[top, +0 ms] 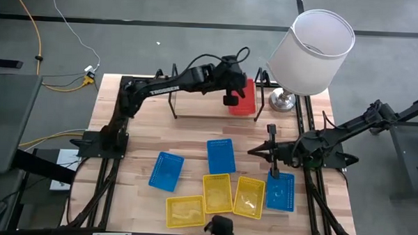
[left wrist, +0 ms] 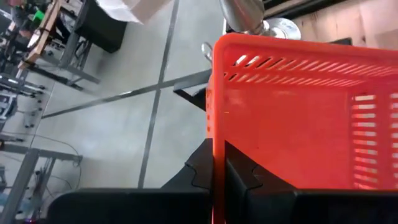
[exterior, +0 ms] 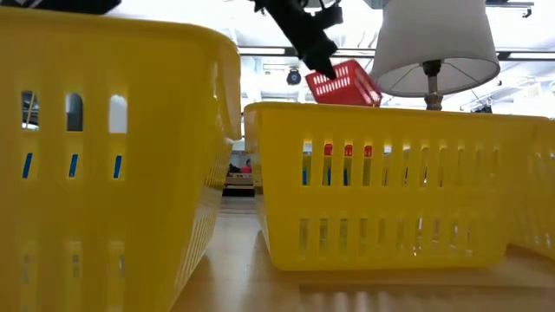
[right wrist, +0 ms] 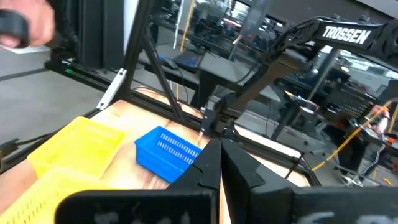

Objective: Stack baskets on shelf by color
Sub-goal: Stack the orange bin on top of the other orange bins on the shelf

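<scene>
Gripping the rim of a red basket (top: 243, 99), the left tool (top: 232, 97) is fully closed on the thin plastic wall, its two fingers pinching one edge so the basket hangs tilted in the air, as the low view shows. It hovers over the shelf (top: 195, 106) toward one o'clock on the surface (top: 187, 141), close beside a lamp (top: 310, 53) with a white shade.

A pinch on a single rim is a weak hold: the basket could swing or twist loose as it comes down, and its tilt could make it catch on the shelf's wire end loop or land askew. The lamp's base, just beside it, could also be knocked. Whether other red baskets already sit beneath is hard to tell from above.

That left arm reaches long from nine o'clock, elbow raised, wrist bent downward. The right tool (top: 269, 152), closed and empty, waits at four o'clock above a blue basket (top: 281, 190); two more blue (top: 221, 156) and three yellow baskets (top: 218, 192) lie near six o'clock.
</scene>
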Available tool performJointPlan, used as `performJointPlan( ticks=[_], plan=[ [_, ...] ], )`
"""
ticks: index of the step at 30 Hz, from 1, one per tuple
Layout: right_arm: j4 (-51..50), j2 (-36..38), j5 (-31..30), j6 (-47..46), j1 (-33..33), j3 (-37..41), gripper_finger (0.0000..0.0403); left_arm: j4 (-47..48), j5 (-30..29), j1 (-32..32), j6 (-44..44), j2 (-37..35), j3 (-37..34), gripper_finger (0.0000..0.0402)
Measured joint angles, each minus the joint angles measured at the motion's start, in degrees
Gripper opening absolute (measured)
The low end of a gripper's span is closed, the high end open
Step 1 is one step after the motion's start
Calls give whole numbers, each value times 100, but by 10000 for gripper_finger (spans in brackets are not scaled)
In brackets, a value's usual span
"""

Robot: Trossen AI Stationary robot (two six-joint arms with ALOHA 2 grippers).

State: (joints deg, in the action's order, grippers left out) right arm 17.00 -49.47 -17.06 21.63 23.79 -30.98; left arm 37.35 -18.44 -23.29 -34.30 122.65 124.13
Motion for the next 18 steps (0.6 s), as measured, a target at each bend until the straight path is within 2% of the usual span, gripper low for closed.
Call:
performJointPlan(
  ticks=[18],
  plan=[
    [-3,0,-13,-57,1,0,0,-38,26,-9,-387,236,5,4]
  ],
)
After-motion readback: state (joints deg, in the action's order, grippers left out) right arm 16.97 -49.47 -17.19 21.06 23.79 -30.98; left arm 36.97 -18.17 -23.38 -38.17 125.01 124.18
